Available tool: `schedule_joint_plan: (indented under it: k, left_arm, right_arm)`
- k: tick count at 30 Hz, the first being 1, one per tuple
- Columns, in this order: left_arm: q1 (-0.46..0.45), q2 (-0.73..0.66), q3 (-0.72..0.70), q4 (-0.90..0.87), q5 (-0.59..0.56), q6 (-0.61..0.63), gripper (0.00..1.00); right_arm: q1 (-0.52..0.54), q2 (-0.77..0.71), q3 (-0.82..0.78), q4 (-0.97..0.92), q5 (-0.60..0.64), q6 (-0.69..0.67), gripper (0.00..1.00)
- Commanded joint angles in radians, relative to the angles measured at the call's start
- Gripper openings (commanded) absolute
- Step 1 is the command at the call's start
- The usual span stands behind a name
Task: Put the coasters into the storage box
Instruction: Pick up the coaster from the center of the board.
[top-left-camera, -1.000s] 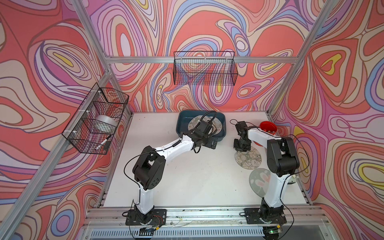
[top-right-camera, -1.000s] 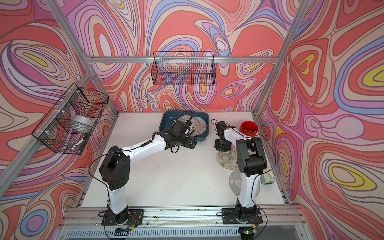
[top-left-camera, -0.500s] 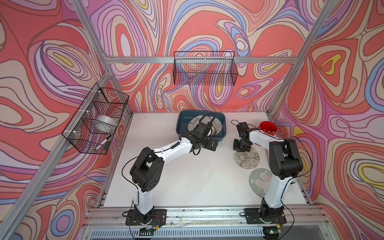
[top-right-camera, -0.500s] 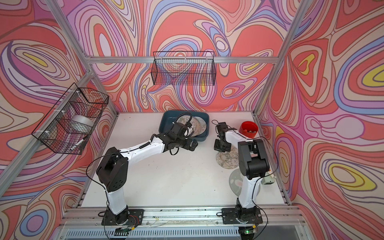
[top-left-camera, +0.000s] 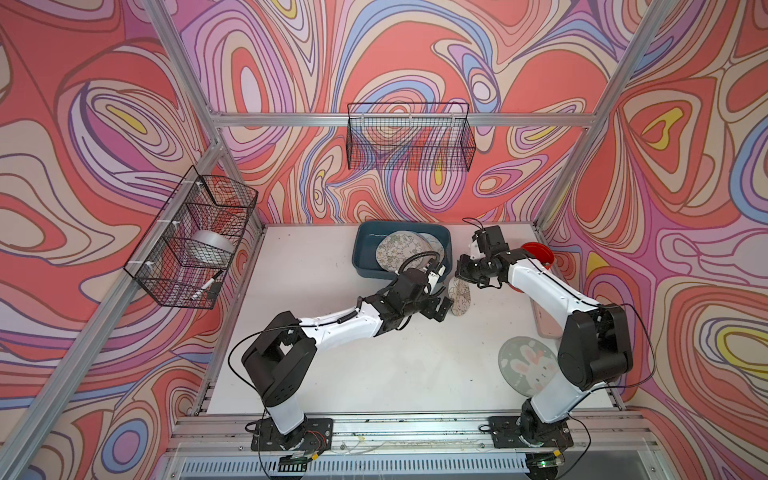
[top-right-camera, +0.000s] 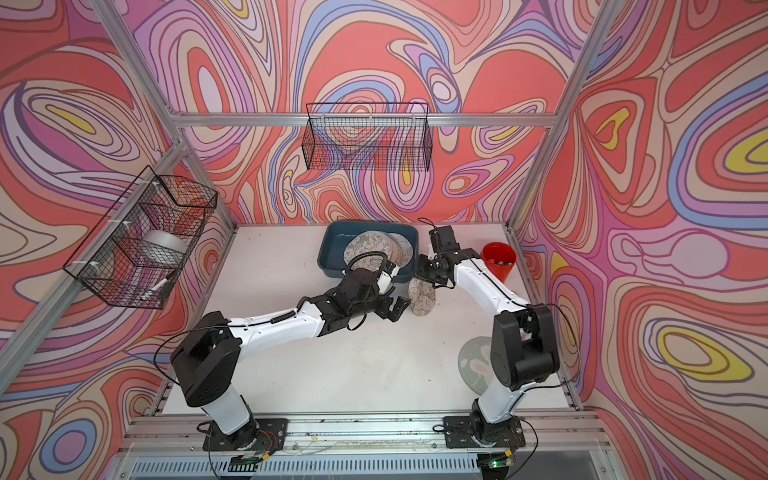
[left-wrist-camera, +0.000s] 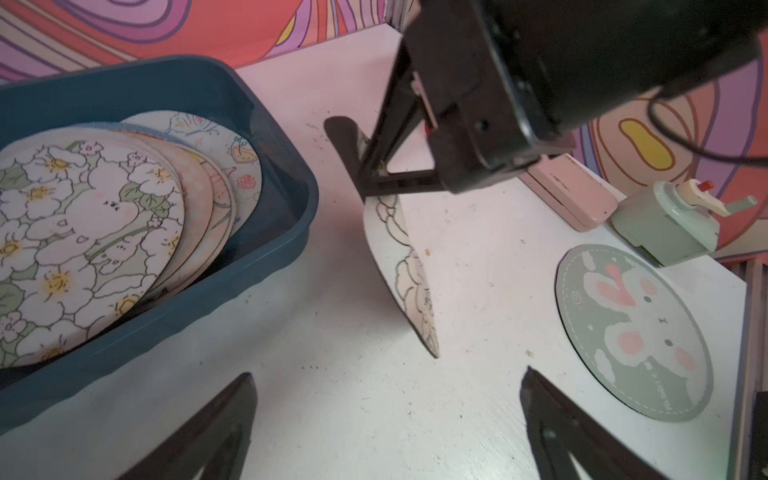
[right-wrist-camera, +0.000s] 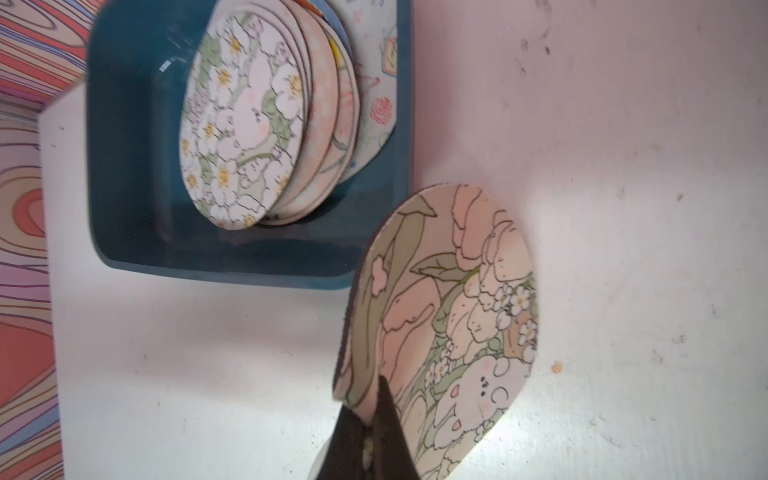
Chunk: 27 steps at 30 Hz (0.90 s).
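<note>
Changes over the last second, seen in both top views. The floral coaster (top-left-camera: 460, 298), previously flat on the worktop (top-left-camera: 374, 365) right of centre, now stands steeply on edge. It is shifted leftward in the frame to just below the lower right corner of the storage box (top-left-camera: 360, 253). The right tool (top-left-camera: 462, 277), earlier poised over the flat disc, now has its jaws clamped on the coaster's upper rim, and its arm reaches further left. The left tool (top-left-camera: 444, 309), earlier at the box's lower rim, now sits slightly higher and further right, jaws spread wide, just beside the raised coaster.
</note>
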Motion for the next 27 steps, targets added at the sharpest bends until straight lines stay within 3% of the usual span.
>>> schedule_joint_plan:
  k: [1, 7, 18, 22, 27]
  left_arm:
    - [-0.022, 0.013, 0.011, 0.075, -0.098, 0.055, 1.00]
    - [-0.032, 0.047, 0.027, 0.095, -0.189, 0.051, 0.99]
    - [-0.032, 0.111, 0.106, 0.009, -0.275, 0.028, 0.86]
    - [-0.032, 0.124, 0.131, -0.009, -0.273, 0.030, 0.70]
    - [-0.032, 0.146, 0.201, -0.088, -0.249, 0.041, 0.35]
  right_arm:
    - [0.019, -0.028, 0.033, 0.030, -0.041, 0.017, 0.00]
    - [0.023, -0.074, 0.029, 0.042, -0.077, 0.022, 0.00]
    - [0.024, -0.128, -0.001, 0.054, -0.119, 0.024, 0.00]
    - [0.025, -0.137, -0.008, 0.066, -0.144, 0.027, 0.00]
    - [0.025, -0.137, -0.011, 0.061, -0.143, 0.021, 0.00]
